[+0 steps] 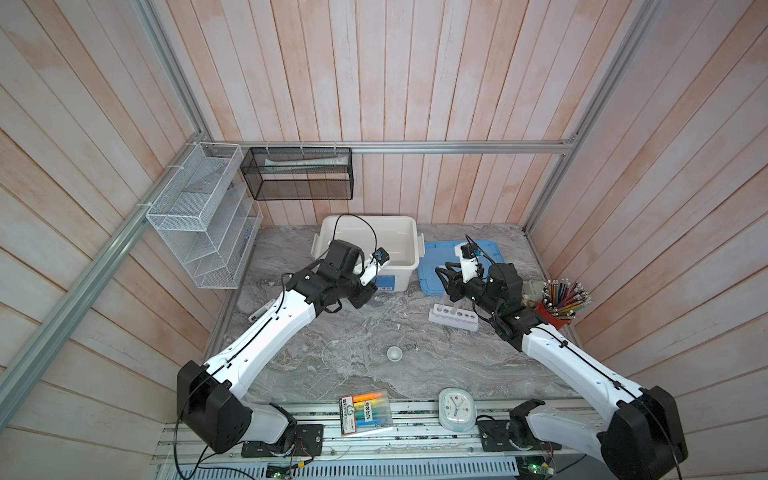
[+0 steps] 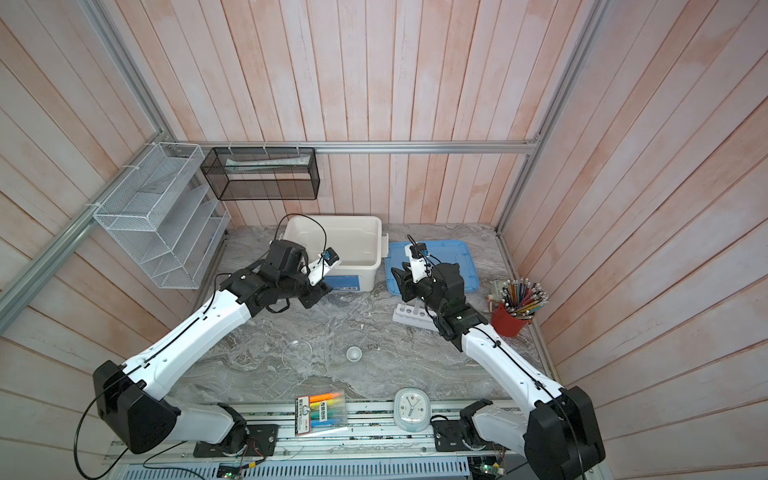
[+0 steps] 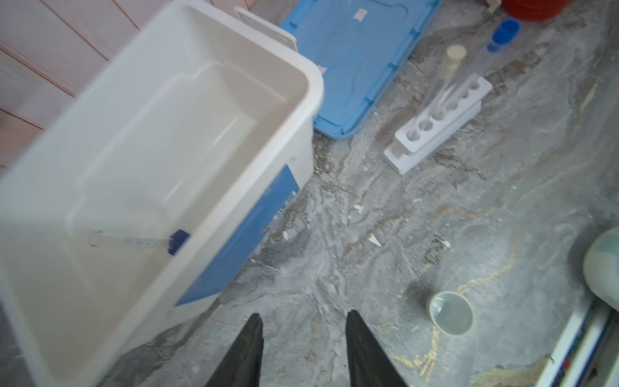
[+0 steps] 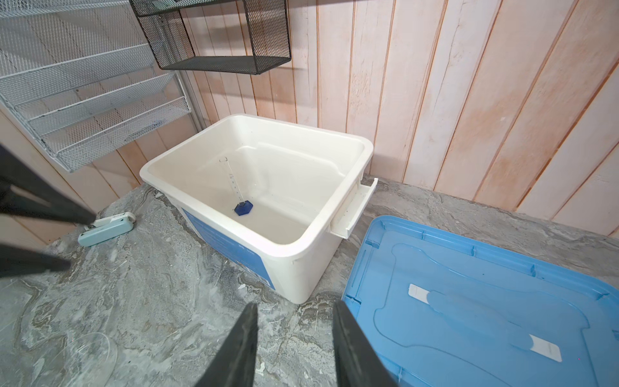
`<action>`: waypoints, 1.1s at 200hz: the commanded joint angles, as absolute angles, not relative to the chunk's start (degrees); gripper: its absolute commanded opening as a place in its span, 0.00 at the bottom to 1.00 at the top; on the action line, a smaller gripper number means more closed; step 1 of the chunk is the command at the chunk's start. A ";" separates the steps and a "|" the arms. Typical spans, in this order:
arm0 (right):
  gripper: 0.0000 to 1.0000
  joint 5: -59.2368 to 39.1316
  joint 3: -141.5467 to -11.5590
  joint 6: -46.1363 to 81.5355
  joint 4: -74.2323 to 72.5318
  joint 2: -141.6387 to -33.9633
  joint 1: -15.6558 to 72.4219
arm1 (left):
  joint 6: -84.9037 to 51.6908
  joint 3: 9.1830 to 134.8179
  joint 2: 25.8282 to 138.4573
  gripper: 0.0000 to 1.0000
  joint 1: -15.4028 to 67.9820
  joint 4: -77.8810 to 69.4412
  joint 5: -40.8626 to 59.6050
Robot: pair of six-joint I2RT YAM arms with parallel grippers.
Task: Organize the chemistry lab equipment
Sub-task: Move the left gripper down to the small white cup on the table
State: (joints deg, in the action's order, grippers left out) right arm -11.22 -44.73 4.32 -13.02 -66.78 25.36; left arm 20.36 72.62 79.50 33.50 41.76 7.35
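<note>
A blue-based cylinder [image 4: 235, 187] lies inside the open white bin [image 1: 409, 253]. To the right of the bin, the white six-hole rack [image 1: 453, 318] stands on the marble, with a white-capped tube [image 3: 454, 58] and a blue-capped tube [image 3: 504, 31] rising from it. The clear round dish [image 1: 336, 353] and the tiny white bowl [image 1: 394, 353] sit apart in the middle of the table. My left gripper [image 3: 304, 315] hangs open and empty by the bin's front. My right gripper [image 4: 295, 304] is open and empty between the bin and the blue lid [image 1: 478, 253].
A red cup of pencils [image 1: 557, 311] stands at the right edge behind my right arm. A round white clock [image 1: 457, 409] and a marker pack [image 1: 365, 411] lie at the front edge. A pale stapler [image 4: 107, 229] lies left of the bin. Wire shelves [image 1: 199, 216] and a black mesh basket [image 1: 297, 172] hang on the walls.
</note>
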 commanded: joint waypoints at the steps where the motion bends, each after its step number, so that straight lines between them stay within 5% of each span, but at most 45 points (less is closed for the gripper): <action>1: 0.38 -9.68 -45.63 3.60 -11.86 -66.78 25.66 | 15.51 67.55 77.23 0.43 35.07 42.37 11.00; 100: 0.38 -7.12 -46.76 2.90 -10.98 -66.95 25.84 | 7.65 58.10 83.55 0.40 45.36 35.29 15.37; 220: 0.38 -8.21 -45.70 2.90 -12.30 -67.93 25.84 | 3.60 57.39 93.71 0.37 46.85 31.32 12.39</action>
